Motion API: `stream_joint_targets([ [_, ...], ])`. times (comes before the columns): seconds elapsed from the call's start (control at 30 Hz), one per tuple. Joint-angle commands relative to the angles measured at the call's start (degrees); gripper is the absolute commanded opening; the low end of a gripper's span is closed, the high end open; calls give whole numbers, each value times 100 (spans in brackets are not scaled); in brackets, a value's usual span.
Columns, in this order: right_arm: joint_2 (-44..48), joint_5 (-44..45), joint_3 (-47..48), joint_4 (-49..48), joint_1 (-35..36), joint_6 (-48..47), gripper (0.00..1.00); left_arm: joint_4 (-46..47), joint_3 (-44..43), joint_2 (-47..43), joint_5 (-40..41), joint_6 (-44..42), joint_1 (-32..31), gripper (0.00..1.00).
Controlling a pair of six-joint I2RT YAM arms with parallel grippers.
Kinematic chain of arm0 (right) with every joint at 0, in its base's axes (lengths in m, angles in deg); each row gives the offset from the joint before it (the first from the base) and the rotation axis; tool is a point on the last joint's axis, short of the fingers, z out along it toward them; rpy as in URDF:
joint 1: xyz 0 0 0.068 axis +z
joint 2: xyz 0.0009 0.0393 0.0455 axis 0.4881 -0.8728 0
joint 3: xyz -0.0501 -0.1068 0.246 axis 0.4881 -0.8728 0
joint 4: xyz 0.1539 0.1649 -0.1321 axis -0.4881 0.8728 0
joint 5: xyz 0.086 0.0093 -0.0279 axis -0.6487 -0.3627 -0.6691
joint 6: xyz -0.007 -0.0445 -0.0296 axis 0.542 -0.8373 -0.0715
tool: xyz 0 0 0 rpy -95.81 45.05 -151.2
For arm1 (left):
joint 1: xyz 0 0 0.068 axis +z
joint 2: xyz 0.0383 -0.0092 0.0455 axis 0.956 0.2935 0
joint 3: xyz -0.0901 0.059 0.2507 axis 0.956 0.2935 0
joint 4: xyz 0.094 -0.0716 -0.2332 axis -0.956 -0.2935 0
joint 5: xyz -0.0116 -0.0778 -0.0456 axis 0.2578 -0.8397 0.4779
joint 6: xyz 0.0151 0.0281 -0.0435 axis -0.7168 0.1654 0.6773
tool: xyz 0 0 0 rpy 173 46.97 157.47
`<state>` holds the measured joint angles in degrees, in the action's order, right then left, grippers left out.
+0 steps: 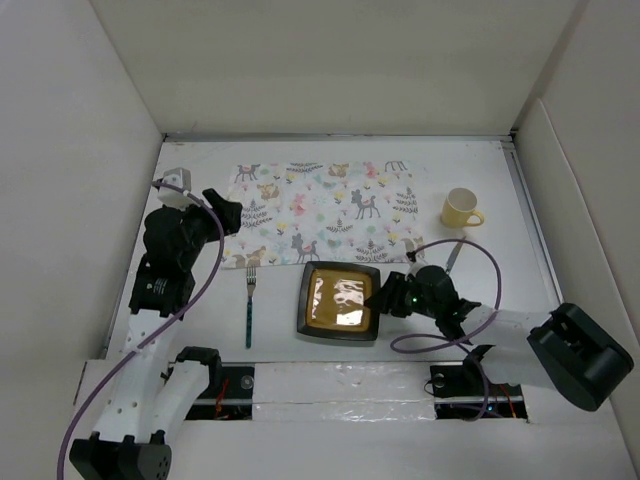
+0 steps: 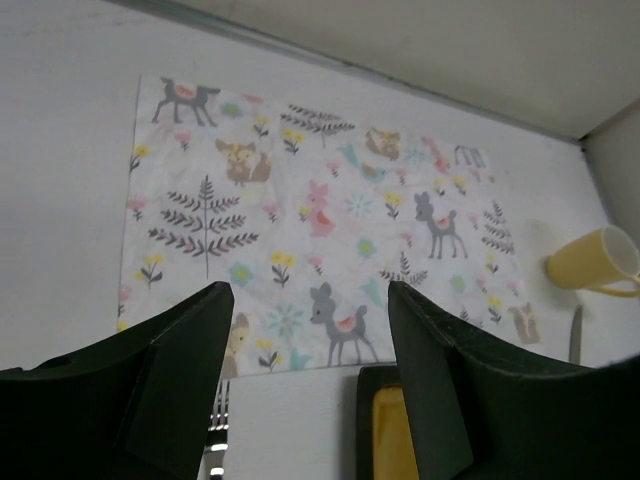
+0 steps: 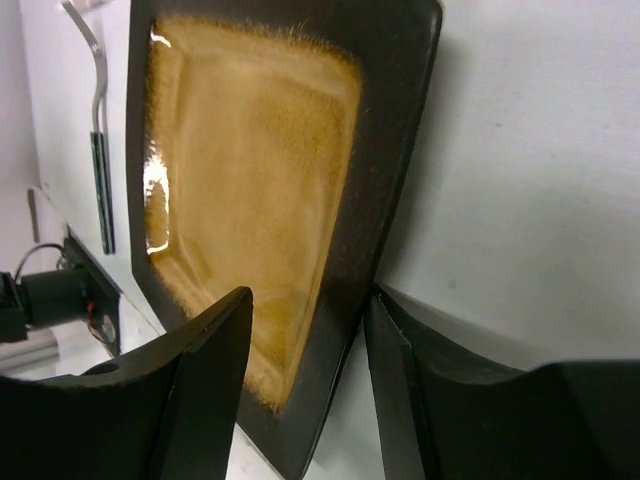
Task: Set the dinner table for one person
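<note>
Right gripper [image 3: 307, 303]: fingers spread, astride the right-hand rim of the plate [image 1: 338, 301], one finger over the glazed face and the other outside the edge. I see no pinch on it as yet. Left gripper [image 2: 310, 295]: fingers spread, nothing between them, hanging above the near left corner of the placemat [image 1: 325, 210]. The plate lies flat on the dinner table [image 1: 480, 165], just short of the placemat's near edge, not on it. The fork [image 1: 249, 305] lies to its left. The mug [image 1: 460, 208] stands to the right of the placemat, with the knife [image 1: 454, 256] just near of it. Assessment of the plate: square, dark-rimmed, with a glossy amber well. I judge it ceramic, so stiff, fairly heavy for a one-sided hold, slick under the pads and liable to chip if dropped or knocked. The raised rim is the only purchase. I would take it at the middle of the right side, well in from the corners, and close firmly. It may droop away from the held edge, so a low lift or a slide across the table seems the safer course. The placemat appears thin and soft and may ruck if the plate is pushed onto it.
</note>
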<state>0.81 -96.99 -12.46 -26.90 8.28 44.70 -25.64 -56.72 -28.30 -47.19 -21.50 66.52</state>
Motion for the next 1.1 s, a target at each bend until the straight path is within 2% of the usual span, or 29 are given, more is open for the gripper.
stream_joint_targets([
  [0.0,-356,-208,-404,-467,-295,215,49,-299,82,-262,122,-515,-9,60],
  [0.3,-1224,-401,-544,-1265,-524,250,43,-132,196,-657,192,-462,-9,60],
  [0.37,-1725,-532,-545,-1731,-524,277,43,-158,187,-596,158,-462,-9,60],
  [0.47,-2549,-769,-579,-2486,-655,312,37,-123,187,-569,149,-462,-9,60],
  [0.57,-3427,-1137,-667,-3645,-708,470,23,-167,187,-560,228,-462,-9,60],
  [0.6,-3623,-1244,-720,-4048,-709,479,9,-158,196,-569,210,-462,-9,60],
  [0.63,-3790,-1314,-764,-4740,-769,601,3,-132,196,-587,219,-453,-9,60],
  [0.67,-4062,-1420,-869,-5077,-770,680,0,-97,196,-595,228,-453,-9,60],
  [0.77,-4275,-1578,-931,-5941,-718,901,0,-131,187,-569,245,-445,-9,60],
  [0.83,-4110,-1596,-914,-5916,-717,918,0,-132,187,-587,228,-445,-9,60],
  [0.87,-3613,-1649,-775,-5507,-561,945,0,-132,170,-587,289,-453,-9,60],
  [0.97,-3136,-1640,-616,-5022,-454,901,0,-167,161,-595,237,-445,-9,60],
  [1.07,-1766,-1326,-28,-3153,-261,507,0,-140,161,-639,289,-445,-9,60],
])
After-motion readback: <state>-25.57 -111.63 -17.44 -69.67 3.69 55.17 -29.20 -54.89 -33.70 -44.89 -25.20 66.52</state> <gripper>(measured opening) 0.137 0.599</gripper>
